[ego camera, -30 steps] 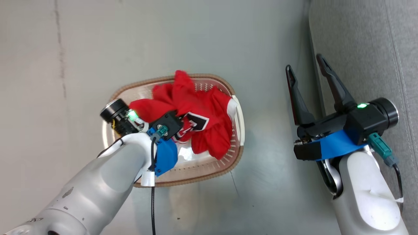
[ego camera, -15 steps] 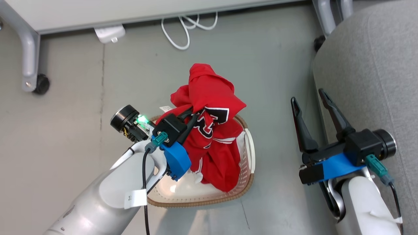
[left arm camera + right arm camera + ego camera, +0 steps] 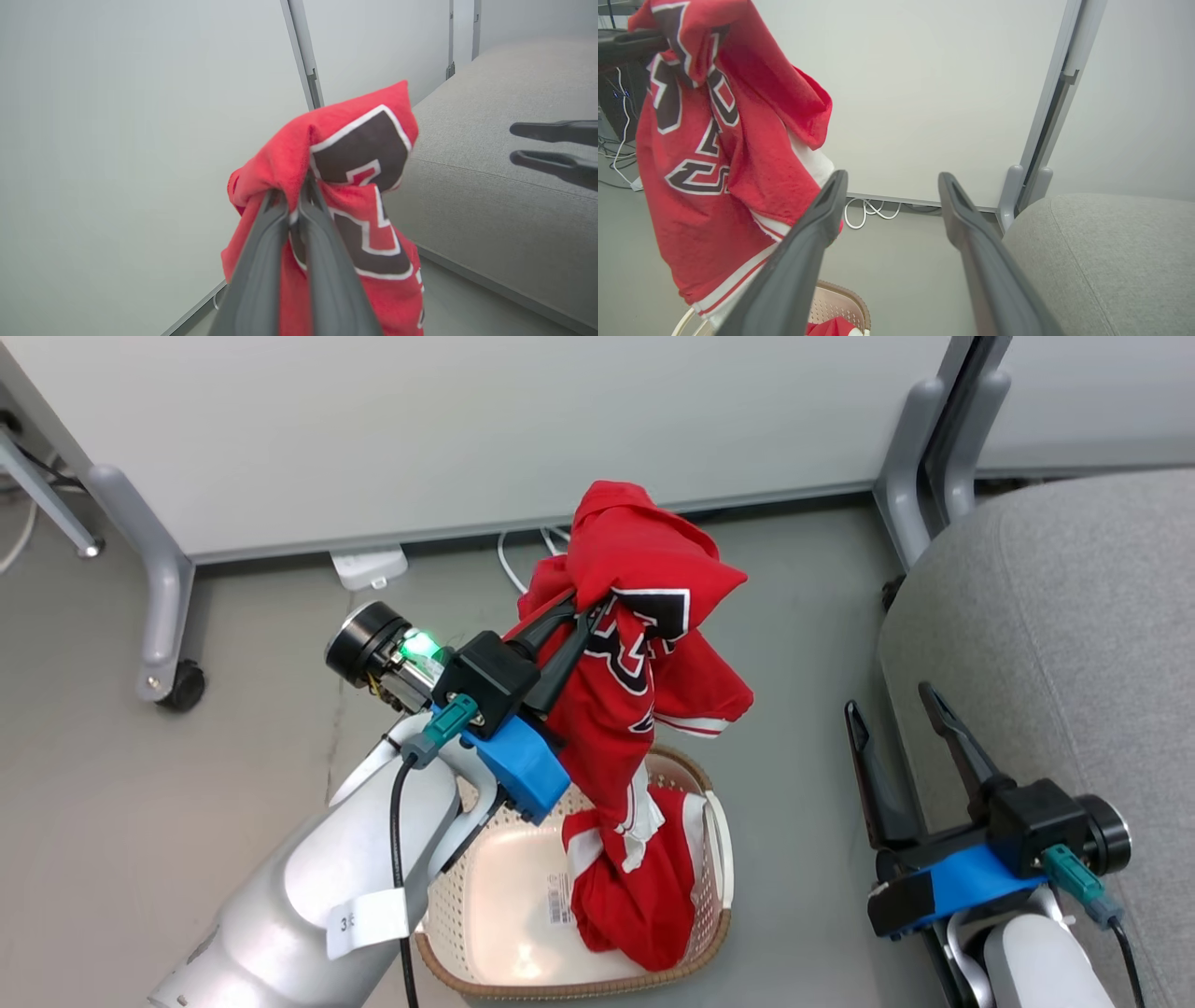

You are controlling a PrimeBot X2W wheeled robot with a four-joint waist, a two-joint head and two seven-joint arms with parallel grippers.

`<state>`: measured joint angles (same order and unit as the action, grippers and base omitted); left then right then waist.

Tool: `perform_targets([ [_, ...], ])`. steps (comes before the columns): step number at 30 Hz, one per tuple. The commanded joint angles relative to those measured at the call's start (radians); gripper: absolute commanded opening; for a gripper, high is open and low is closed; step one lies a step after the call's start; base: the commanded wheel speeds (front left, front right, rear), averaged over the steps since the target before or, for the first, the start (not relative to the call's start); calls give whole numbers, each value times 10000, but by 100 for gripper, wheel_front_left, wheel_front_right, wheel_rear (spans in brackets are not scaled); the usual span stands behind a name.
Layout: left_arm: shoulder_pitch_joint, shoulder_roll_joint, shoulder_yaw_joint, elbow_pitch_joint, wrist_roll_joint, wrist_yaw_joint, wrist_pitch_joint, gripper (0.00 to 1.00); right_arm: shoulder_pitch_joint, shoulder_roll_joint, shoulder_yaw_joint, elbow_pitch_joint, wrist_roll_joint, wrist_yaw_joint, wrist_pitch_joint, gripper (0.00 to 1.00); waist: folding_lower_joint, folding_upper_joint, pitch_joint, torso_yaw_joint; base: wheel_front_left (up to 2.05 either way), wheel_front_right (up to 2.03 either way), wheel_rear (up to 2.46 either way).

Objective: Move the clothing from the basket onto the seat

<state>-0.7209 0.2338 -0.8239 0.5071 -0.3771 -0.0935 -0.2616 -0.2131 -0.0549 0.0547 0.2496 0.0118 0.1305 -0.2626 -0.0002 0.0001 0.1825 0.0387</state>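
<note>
Above basket (image 3: 560, 987), left gripper (image 3: 583, 611) jaws pinching red jersey (image 3: 653, 551); right gripper (image 3: 889, 702) jaws spread wide beside seat (image 3: 1074, 635).

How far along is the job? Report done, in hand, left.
Done: no garment lies on the seat yet. In hand: the left gripper is shut on the jersey, raised above the basket. Left: carry the jersey to the seat, then fetch the other garment lying in the basket. The right gripper is open beside the seat.
</note>
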Motion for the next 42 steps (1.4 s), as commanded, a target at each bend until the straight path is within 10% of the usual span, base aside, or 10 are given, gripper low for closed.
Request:
perform_targets([
  [1, -85, -18, 58, -115, 81, -28, -50, 0, 233, 1, -33, 37, 52, 3, -35, 100, 2, -1, -307, 45, 0, 0, 0],
  [22, -32, -83, 130, -622, 18, -105, -51, 0, 997, 38, -13, 33, 144, 3, -35, 100, 2, -1, -1211, 143, 0, 0, 0],
  [42, -382, -147, -28, -693, 129, -17, -51, 0, -381, -16, 2531, 185, 484, 4, -33, 100, 2, -1, -852, 273, 0, 0, 0],
])
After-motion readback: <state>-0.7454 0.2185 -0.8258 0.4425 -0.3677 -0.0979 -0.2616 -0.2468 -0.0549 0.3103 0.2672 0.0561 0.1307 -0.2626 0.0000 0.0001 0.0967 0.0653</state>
